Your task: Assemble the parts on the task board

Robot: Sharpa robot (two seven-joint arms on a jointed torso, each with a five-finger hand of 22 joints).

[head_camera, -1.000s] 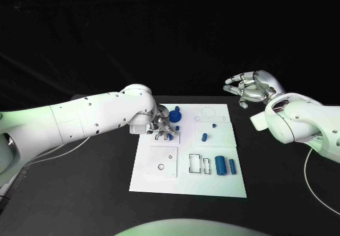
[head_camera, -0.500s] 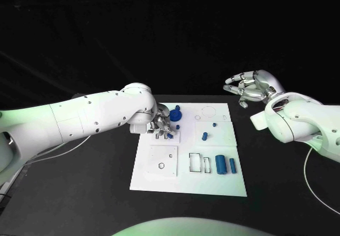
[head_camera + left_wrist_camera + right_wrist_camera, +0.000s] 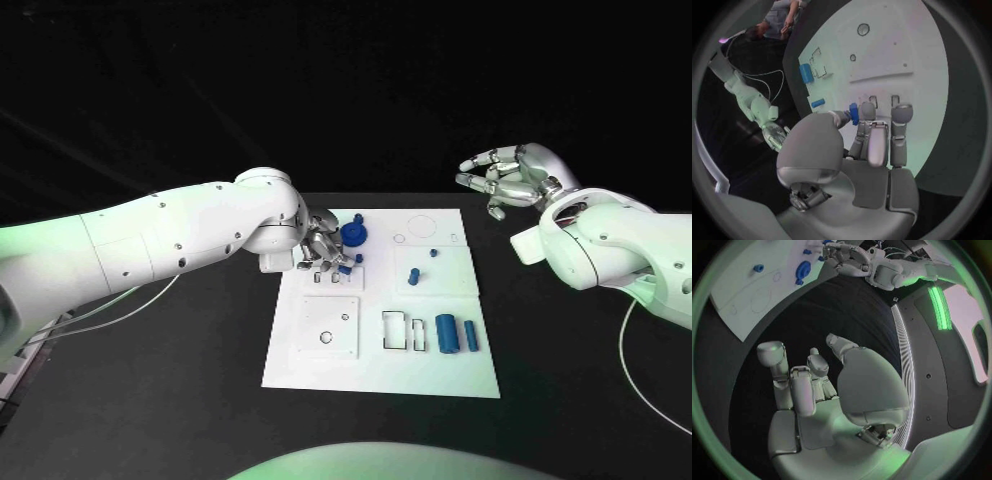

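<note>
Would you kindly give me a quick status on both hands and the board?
Left hand pinching a small blue part over the board. Right hand empty, fingers curled, raised off the board. Nothing blocking.

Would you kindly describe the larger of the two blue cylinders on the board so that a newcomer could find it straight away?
Start at the white board in the middle of the black table and go to its near right part, beside the outlined rectangular slots. Two blue cylinders lie there side by side; the one meant is the thicker, nearer the slots, with the thinner one towards the board's right edge.
</note>
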